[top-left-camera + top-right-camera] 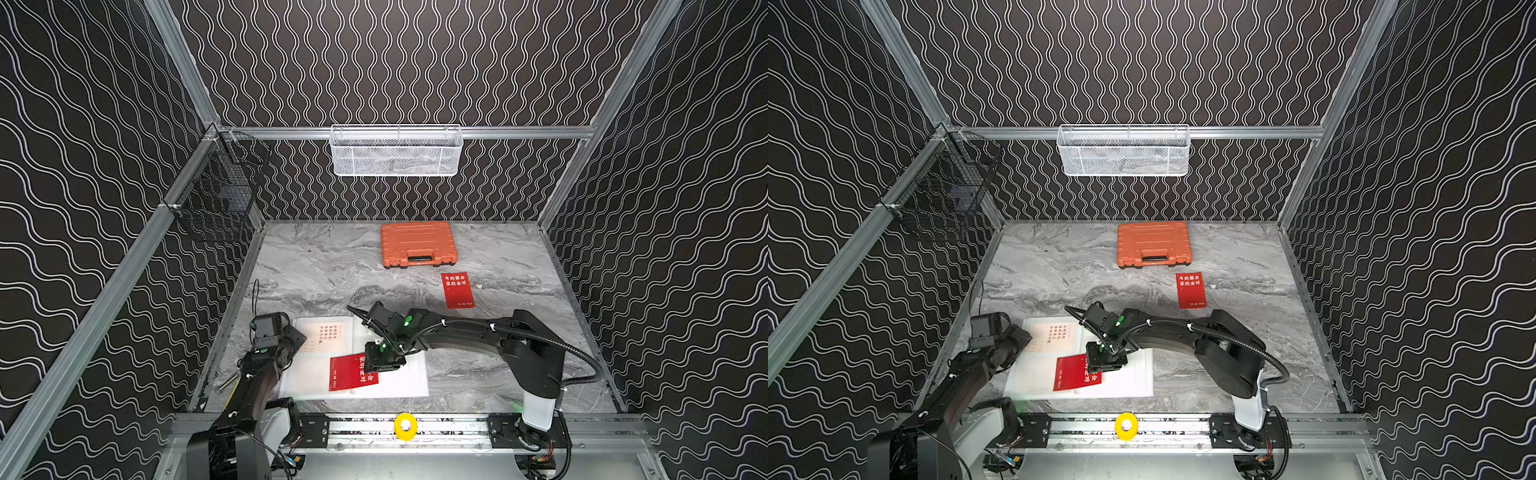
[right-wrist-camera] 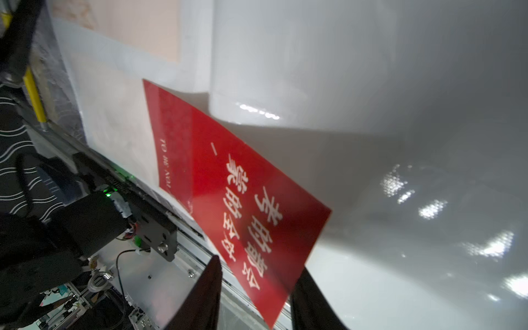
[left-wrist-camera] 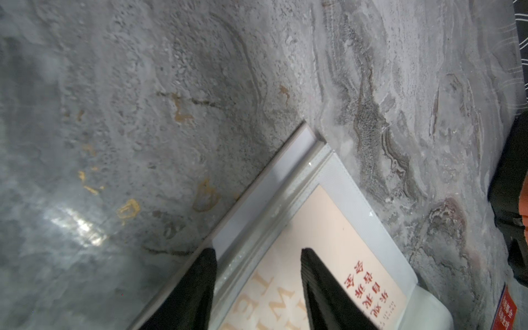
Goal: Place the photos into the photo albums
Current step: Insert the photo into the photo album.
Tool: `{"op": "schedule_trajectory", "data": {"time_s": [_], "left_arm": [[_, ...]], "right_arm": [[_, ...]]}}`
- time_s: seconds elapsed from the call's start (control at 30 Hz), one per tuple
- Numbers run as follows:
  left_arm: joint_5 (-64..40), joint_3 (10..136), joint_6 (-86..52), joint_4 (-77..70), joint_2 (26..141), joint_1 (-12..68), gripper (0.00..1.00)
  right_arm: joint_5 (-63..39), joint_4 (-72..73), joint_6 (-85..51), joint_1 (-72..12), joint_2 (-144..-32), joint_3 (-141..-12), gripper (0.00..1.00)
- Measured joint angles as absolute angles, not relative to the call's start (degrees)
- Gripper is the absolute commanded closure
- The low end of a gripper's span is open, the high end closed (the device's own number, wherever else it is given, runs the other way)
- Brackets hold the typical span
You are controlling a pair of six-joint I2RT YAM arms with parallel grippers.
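A broad grey worktop (image 1: 332,266), marbled and faintly glossy, is seen in both top views. On its near left part the photo album (image 1: 411,382) is laid open and flat: a large, thin white book whose pages are covered in shiny clear sleeves. Farther back, well apart from it, an orange tool case (image 1: 417,243) of ribbed moulded plastic is found closed, its slotted handle turned toward the arms. Now the cards: a red photo (image 1: 351,372), a stiff glossy rectangle printed with white characters, is spread slantwise across the album's middle fold, and in the right wrist view its near end is seen lifted off the page. A second red photo (image 1: 458,290) is left flat on the bare stone between case and right arm, touching neither. A cream photo (image 1: 328,334) with red characters is tucked under the plastic of the left-hand page. The right end effector (image 2: 258,267) is held with its black tapered fingers apart, the card's lifted corner lying between them in a gap far wider than the card. The left end effector (image 3: 258,251) is likewise spread, one finger at the album's outer edge, the other over the cream photo, nothing clamped.
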State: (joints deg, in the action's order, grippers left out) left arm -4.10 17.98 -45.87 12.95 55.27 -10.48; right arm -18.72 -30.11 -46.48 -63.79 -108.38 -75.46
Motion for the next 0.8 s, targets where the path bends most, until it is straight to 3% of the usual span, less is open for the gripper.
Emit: {"op": "schedule_trajectory", "data": {"time_s": [0.8], "left_arm": [[-4.73,18.0,-44.58,12.91,55.35,-10.48,0.47]], "right_arm": [[-25.98,-28.75,-42.85,-65.43,-119.9,-87.0,0.63]]}}
